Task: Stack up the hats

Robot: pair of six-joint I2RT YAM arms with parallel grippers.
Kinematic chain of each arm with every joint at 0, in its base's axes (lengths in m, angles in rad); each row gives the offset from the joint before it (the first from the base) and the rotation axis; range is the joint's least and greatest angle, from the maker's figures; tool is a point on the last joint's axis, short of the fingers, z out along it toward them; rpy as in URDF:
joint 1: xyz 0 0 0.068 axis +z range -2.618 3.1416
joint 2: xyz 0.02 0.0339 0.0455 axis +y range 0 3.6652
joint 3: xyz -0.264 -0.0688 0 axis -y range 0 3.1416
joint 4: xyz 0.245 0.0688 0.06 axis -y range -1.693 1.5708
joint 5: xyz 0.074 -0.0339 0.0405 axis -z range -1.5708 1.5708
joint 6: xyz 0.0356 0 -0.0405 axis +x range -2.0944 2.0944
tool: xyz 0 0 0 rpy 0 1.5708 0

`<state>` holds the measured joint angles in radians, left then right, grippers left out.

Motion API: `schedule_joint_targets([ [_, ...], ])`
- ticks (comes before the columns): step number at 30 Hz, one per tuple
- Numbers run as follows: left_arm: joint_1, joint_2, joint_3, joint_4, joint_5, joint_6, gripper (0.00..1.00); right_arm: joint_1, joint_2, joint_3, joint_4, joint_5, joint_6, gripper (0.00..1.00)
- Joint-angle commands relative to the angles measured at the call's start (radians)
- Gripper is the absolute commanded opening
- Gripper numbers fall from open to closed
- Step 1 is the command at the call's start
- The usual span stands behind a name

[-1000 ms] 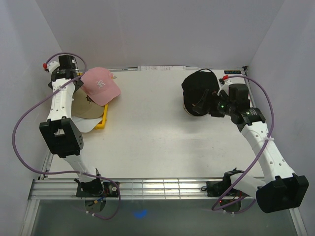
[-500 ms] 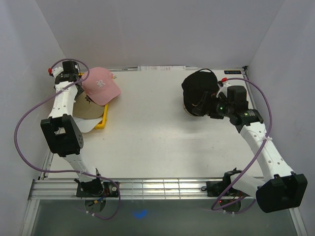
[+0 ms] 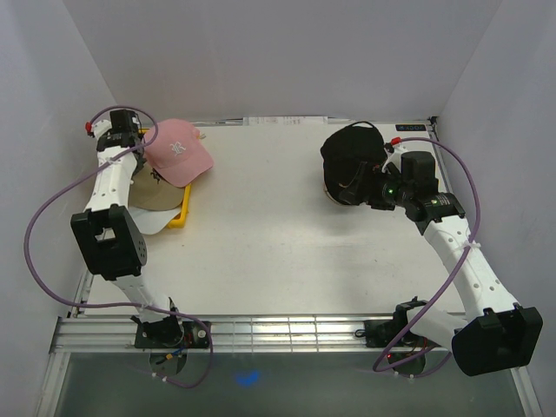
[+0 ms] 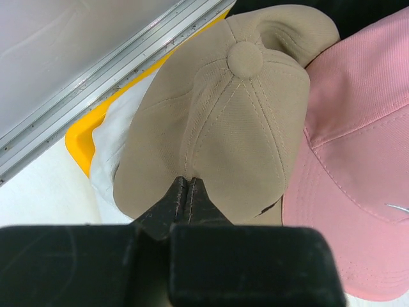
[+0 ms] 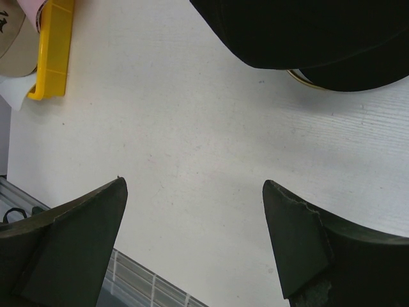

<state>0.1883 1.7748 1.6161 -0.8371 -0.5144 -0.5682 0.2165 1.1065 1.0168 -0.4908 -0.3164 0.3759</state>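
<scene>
The pink hat (image 3: 178,152) lies at the far left and overlaps the tan hat (image 3: 158,196). Under the tan hat a white hat (image 3: 153,222) sticks out. In the left wrist view the tan hat (image 4: 236,121) fills the middle, with the pink hat (image 4: 364,173) on its right and the white hat (image 4: 105,169) on its left. My left gripper (image 4: 185,181) is shut, its tips over the tan hat's near edge, with no fabric seen between them. The black hat (image 3: 351,156) sits at the far right. My right gripper (image 5: 193,184) stands open beside it over bare table.
A yellow tray (image 3: 180,217) holds the left pile, close to the metal rail (image 4: 108,83) at the table's left edge. A gold stand (image 5: 305,79) shows under the black hat (image 5: 307,32). White walls close in on three sides.
My left gripper has gone from open to shut, and it has come down a little, toward the hats. The right arm has barely moved.
</scene>
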Motion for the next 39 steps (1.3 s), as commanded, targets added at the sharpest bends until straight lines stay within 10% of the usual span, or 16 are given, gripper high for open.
schedule_joint_targets([
  [1, 0.008, -0.097, -0.013, -0.017, 0.002, 0.004, 0.0, 0.003, -0.007, -0.006, 0.031, -0.004, -0.022, 0.91],
  [24, 0.008, -0.405, -0.001, -0.066, 0.143, -0.038, 0.0, 0.03, 0.018, 0.058, 0.041, -0.134, 0.047, 0.91],
  [39, 0.007, -0.518, -0.061, -0.048, 0.441, -0.093, 0.0, 0.363, 0.186, 0.16, 0.211, -0.153, 0.254, 0.91],
])
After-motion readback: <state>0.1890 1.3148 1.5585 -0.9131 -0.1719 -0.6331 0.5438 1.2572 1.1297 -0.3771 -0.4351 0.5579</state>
